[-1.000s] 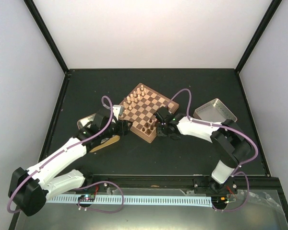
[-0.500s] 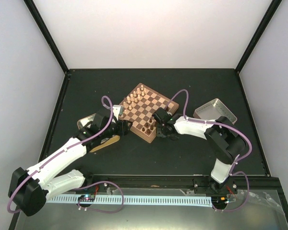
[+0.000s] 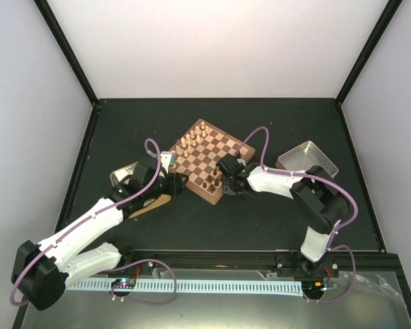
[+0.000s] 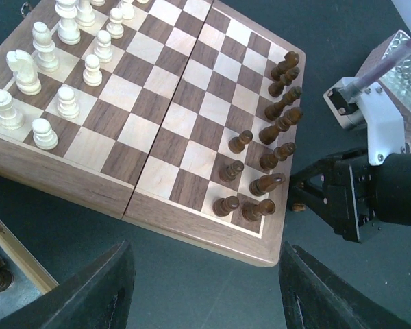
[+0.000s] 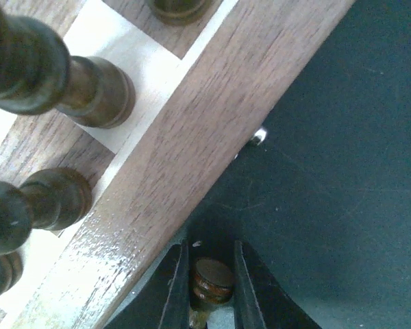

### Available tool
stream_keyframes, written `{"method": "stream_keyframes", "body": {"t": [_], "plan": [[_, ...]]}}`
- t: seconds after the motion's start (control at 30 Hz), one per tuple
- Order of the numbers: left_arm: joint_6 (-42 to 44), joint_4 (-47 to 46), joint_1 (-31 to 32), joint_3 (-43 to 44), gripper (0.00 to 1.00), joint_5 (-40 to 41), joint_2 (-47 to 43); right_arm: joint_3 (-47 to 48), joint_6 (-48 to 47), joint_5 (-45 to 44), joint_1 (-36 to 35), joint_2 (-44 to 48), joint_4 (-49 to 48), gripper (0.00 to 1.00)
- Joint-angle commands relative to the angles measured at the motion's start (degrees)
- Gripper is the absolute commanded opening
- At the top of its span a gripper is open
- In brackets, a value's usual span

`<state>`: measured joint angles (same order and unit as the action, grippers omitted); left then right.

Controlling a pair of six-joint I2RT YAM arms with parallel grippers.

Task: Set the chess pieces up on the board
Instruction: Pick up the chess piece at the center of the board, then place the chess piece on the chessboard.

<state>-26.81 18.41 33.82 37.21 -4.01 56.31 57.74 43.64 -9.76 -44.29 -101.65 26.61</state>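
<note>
I have the right gripper (image 3: pixel 230 186) down at table level, just off the board (image 3: pixel 209 159) on the edge facing my right arm, close to the near corner. Its fingers (image 5: pixel 174 291) are pinched narrow on a single dark piece (image 5: pixel 212 279), with one pad against each side. That piece sits beside the rim (image 5: pixel 192 137), not on it, and a thin strip of dark table (image 5: pixel 329 171) shows between the wood and the piece. One round end faces the wrist camera, so its long axis runs roughly along the fingers. I cannot tell which end it is.

On the outer side of the gripper, open table runs out to a metal tray (image 3: pixel 307 159), well apart. On the inner side, the rim stands as a raised edge right beside the fingers. Just over it, the dark chess pieces (image 4: pixel 277 123) stand upright in two lines parallel to that edge. The outer line is nearly full, and the inner line has three pawns toward the near corner. A broad band of open squares separates them from the cream pieces (image 4: pixel 55 68) on the opposite side.

The left gripper (image 4: pixel 205 295) hovers above the table off the board's other near edge, jaws wide and holding nothing.
</note>
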Motion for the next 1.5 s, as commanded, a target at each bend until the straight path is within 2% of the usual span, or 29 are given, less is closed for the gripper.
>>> {"method": "stream_keyframes", "body": {"t": [0.0,0.23,0.37,0.6,0.8,0.97,1.13,1.37,1.47], "plan": [[0.3,-2.0,0.3,-0.8,0.6,0.1,-3.2,0.3,-0.1,-2.9,-0.2,-1.3,1.4,0.08],[2.9,-6.0,0.4,-3.1,0.62,-3.7,-6.1,-2.7,2.8,4.2,0.0,5.7,-3.9,0.07],[4.5,-11.7,2.4,-5.6,0.63,-4.5,-7.8,-7.1,11.0,15.3,1.0,13.4,-10.8,0.07],[10.3,-29.1,11.9,-14.0,0.7,5.3,-10.9,-12.8,28.6,29.7,2.3,21.8,-23.4,0.07],[22.1,-42.5,19.6,-18.4,0.68,11.2,-8.6,-15.6,42.6,37.2,2.9,23.7,-35.3,0.05],[27.9,-46.9,21.7,-18.6,0.65,11.4,-5.1,-13.8,43.9,40.1,3.0,23.9,-36.9,0.05],[31.0,-49.9,21.9,-17.7,0.52,12.6,-1.9,-13.0,43.1,40.1,2.9,24.8,-35.5,0.05],[32.6,-49.5,22.0,-16.3,0.25,14.2,0.0,-13.7,43.1,39.9,2.9,25.3,-35.4,0.05],[32.5,-49.5,22.0,-16.3,0.22,14.4,-0.3,-13.9,43.1,40.0,3.0,25.1,-35.6,0.05]]}}
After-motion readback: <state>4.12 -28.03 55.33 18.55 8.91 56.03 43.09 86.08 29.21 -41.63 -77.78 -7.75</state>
